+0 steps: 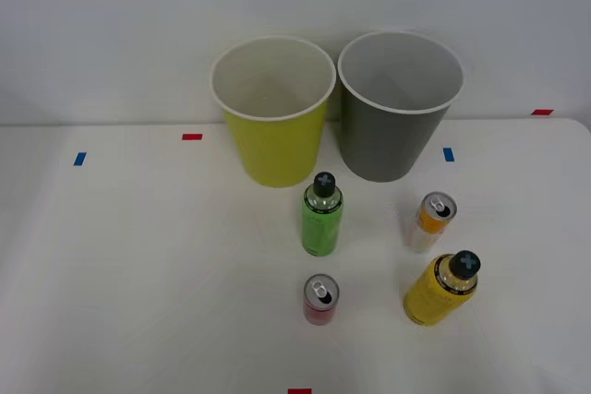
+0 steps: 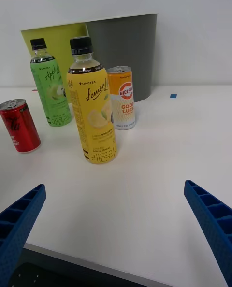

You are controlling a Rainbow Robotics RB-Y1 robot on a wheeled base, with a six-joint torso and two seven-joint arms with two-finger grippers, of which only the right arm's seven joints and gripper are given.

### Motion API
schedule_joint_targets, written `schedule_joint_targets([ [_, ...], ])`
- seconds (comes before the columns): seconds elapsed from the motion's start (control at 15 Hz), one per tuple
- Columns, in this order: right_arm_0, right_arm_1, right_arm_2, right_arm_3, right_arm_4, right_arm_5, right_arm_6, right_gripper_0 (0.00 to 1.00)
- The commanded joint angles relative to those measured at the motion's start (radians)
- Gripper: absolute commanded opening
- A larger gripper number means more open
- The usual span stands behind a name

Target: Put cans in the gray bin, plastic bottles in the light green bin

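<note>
On the white table stand a short red can [image 1: 320, 299] [image 2: 19, 125] and a taller orange and silver can [image 1: 432, 220] [image 2: 122, 97]. A green bottle [image 1: 321, 216] [image 2: 50, 85] and a yellow bottle [image 1: 442, 289] [image 2: 94, 106] stand upright, both black-capped. Behind them are the light green bin [image 1: 273, 113] [image 2: 58, 38] and, to its right, the gray bin [image 1: 397, 108] [image 2: 128, 45]. My right gripper [image 2: 116, 229] is open over the table's near edge, its blue fingers [image 2: 212, 224] spread wide, the yellow bottle straight ahead of it.
Small blue tape marks [image 1: 79, 159] [image 1: 448, 154] and red ones [image 1: 192, 137] [image 1: 299, 391] dot the table [image 1: 138, 256]. A plain white wall rises behind the bins. The table's left half has bare room.
</note>
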Motion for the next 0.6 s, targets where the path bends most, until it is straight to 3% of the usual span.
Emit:
schedule_joint_targets([
  [0.07,0.0,0.0,0.0,0.0,0.0,0.0,0.0,1.0],
  [0.6,0.0,0.0,0.0,0.0,0.0,0.0,0.0,1.0],
])
